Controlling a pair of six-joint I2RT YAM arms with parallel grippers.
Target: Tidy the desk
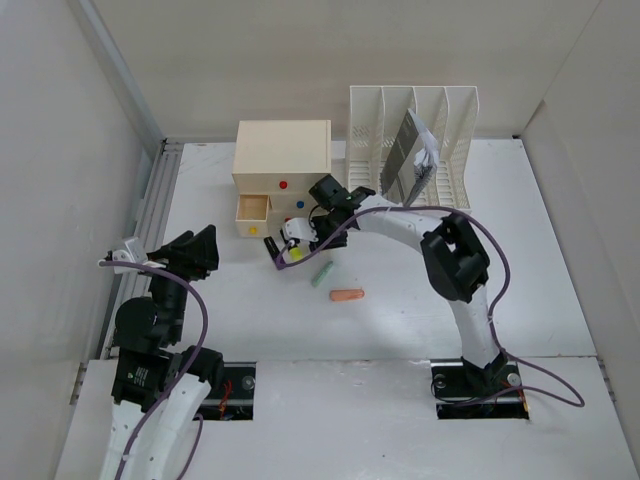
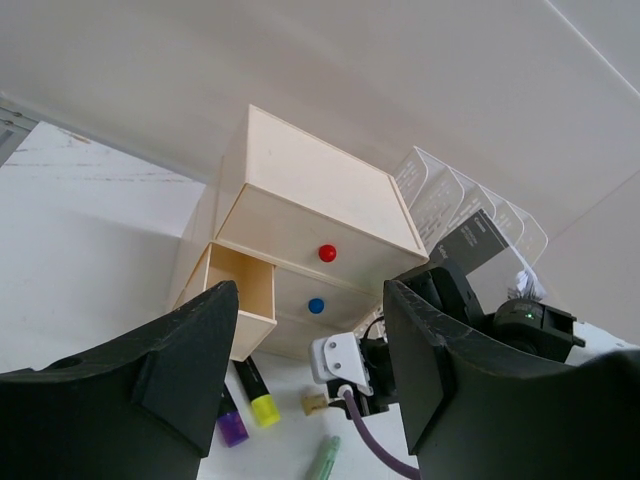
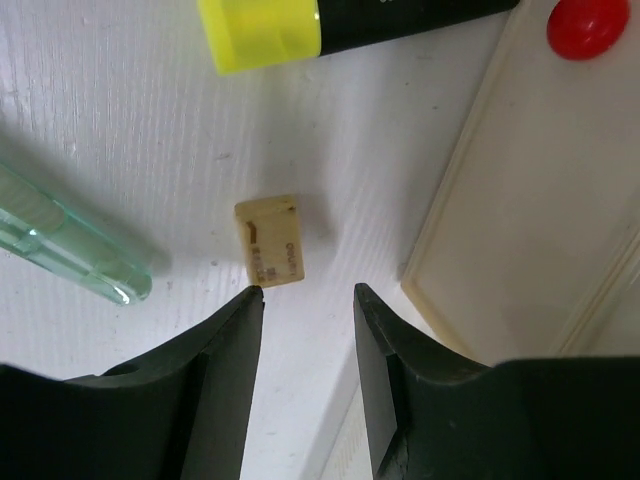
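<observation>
The white desk (image 1: 400, 300) holds loose stationery in front of a cream drawer box (image 1: 282, 160). My right gripper (image 1: 292, 248) is open and empty, low over the desk by the box's front. In the right wrist view its tips (image 3: 308, 292) stand just short of a small cream eraser (image 3: 269, 254). A yellow-capped highlighter (image 3: 300, 25) and a clear green pen (image 3: 60, 245) lie close by. My left gripper (image 1: 195, 250) is open and empty, raised at the left and facing the box (image 2: 310, 190).
The box's lower left drawer (image 1: 251, 210) stands open. A purple highlighter (image 2: 230, 425) lies beside the yellow one (image 2: 258, 395). An orange stick (image 1: 346, 295) lies near the green pen (image 1: 322, 274). A white file rack (image 1: 415, 130) holds a dark booklet (image 1: 405, 160).
</observation>
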